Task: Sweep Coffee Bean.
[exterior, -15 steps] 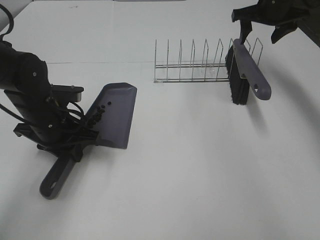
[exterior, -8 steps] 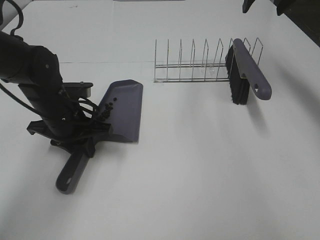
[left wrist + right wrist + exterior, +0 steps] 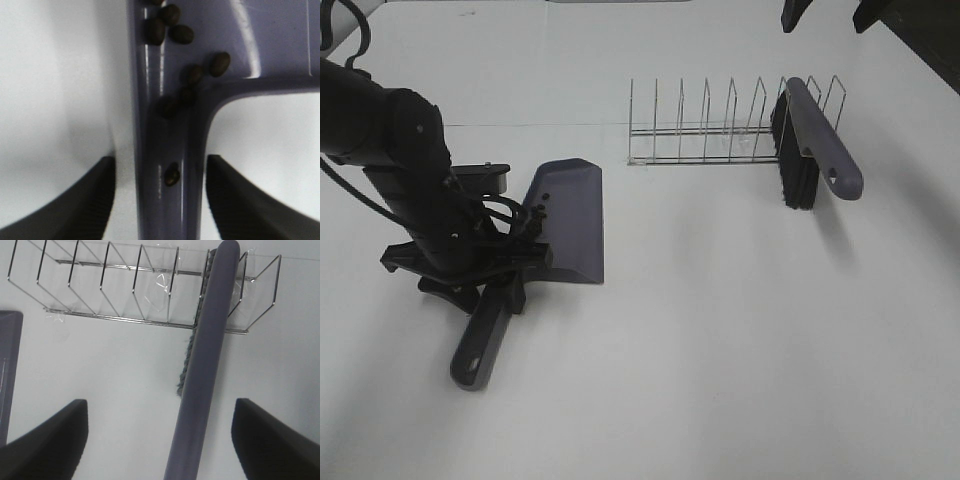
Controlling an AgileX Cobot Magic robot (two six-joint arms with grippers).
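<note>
The grey-purple dustpan (image 3: 572,215) lies flat on the white table at the left, its handle (image 3: 482,345) pointing toward the front edge. Several coffee beans (image 3: 172,30) rest at the pan's back wall (image 3: 534,214), and one sits on the handle's neck (image 3: 172,175). My left gripper (image 3: 500,272) straddles that neck (image 3: 167,150); its jaws are open, with white table showing on both sides. The brush (image 3: 812,140) stands in the wire rack's right end. High above it, my right gripper (image 3: 160,412) is wide open and holds nothing.
A wire rack (image 3: 705,130) with several dividers stands at the back centre. The right gripper's fingers (image 3: 798,12) only just show at the top edge of the high view. White table (image 3: 720,330) stretches across the front and middle.
My left gripper has carried the dustpan slightly to the right, turned its handle toward the front, and opened off it. The right gripper has risen away from the brush toward the top edge.
</note>
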